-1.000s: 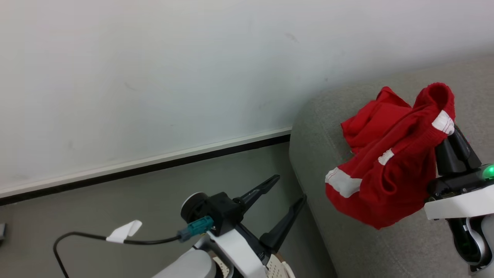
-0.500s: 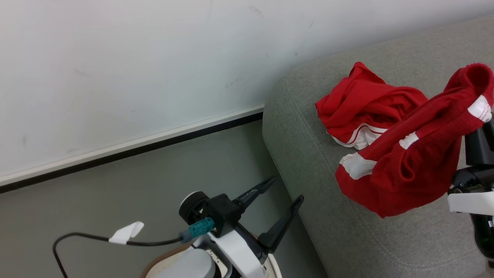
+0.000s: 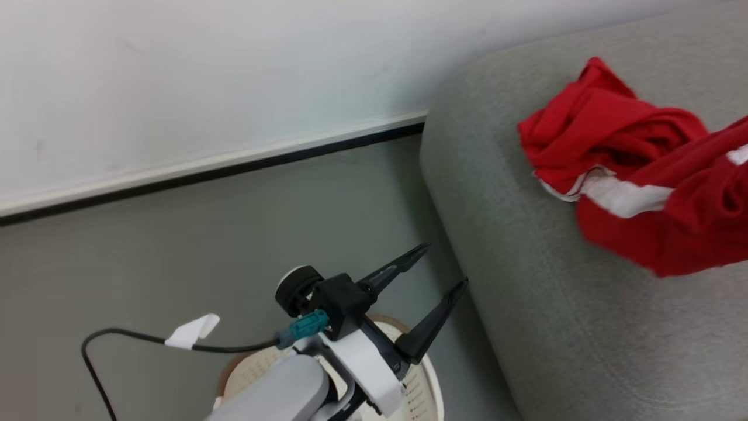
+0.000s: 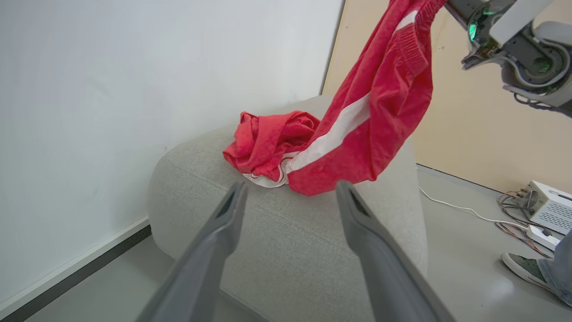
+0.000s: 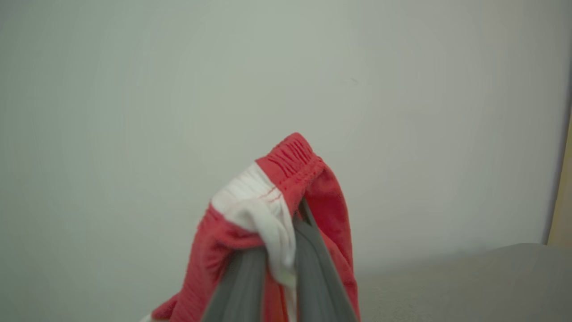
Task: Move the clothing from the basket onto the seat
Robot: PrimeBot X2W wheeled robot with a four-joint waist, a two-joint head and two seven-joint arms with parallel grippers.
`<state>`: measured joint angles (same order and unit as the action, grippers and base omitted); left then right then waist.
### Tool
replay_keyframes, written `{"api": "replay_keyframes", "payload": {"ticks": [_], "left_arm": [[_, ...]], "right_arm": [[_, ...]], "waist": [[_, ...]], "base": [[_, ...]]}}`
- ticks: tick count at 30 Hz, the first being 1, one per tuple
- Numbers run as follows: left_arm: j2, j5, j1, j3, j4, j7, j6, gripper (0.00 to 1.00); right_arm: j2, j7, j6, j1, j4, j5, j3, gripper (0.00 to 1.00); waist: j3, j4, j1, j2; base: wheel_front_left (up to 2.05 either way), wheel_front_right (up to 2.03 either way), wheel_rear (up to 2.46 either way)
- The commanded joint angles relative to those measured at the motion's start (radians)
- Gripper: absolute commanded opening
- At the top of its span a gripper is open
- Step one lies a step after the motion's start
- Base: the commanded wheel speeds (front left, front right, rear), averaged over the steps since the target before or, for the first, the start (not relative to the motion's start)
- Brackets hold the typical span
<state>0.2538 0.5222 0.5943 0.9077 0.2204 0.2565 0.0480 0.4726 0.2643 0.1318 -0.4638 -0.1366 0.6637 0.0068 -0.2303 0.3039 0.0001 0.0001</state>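
You are reading no legible text, brand, number or sign, the clothing (image 4: 384, 134) over the seat (image 4: 290, 241) is showing plain white stripes, the white tag (image 3: 190, 338) on the cable (image 3: 239, 349), left of the seat, is showing no marks.

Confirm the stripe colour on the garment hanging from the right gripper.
White stripe on the red garment; left wrist view shows it best.

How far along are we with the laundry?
Done: one crumpled garment lies on the sofa. In hand: right gripper shut on a striped garment hanging over the sofa, not released. Remaining: release it; left gripper is open over the basket, whose contents are hidden.
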Motion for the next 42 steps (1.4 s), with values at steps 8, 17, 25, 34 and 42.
{"api": "replay_keyframes", "payload": {"ticks": [8, 17, 25, 34, 42], "left_arm": [[0.021, -0.012, 0.040, -0.014, -0.005, -0.003, 0.000, 1.00], [0.017, -0.016, 0.058, -0.030, -0.002, 0.005, 0.000, 1.00], [0.011, -0.018, 0.064, -0.050, 0.008, 0.009, 0.003, 1.00], [-0.007, -0.011, 0.034, -0.068, 0.031, 0.009, 0.013, 1.00], [-0.023, -0.013, -0.021, -0.106, 0.048, 0.009, 0.018, 1.00]], "right_arm": [[0.088, -0.001, -0.002, -0.037, -0.150, 0.008, -0.095, 0.00], [0.161, -0.105, -0.002, -0.047, -0.418, 0.064, 0.000, 0.00], [0.219, -0.307, -0.002, -0.065, -0.533, 0.185, 0.134, 0.00], [0.249, -0.452, -0.002, -0.103, -0.599, 0.276, 0.236, 1.00], [0.280, -0.478, -0.002, -0.078, -0.597, 0.291, 0.313, 1.00]], "waist": [[-0.125, -0.117, -0.0001, -0.0001], [-0.172, -0.181, -0.0001, -0.0001], [-0.186, -0.199, -0.0001, -0.0001], [-0.138, -0.200, -0.0001, -0.0001], [-0.028, -0.183, -0.0001, -0.0001]], "base": [[0.00, 0.00, 0.00], [0.00, 0.00, 0.00], [0.00, 0.00, 0.00], [0.00, 0.00, 0.00], [0.00, 0.00, 0.00]]}}
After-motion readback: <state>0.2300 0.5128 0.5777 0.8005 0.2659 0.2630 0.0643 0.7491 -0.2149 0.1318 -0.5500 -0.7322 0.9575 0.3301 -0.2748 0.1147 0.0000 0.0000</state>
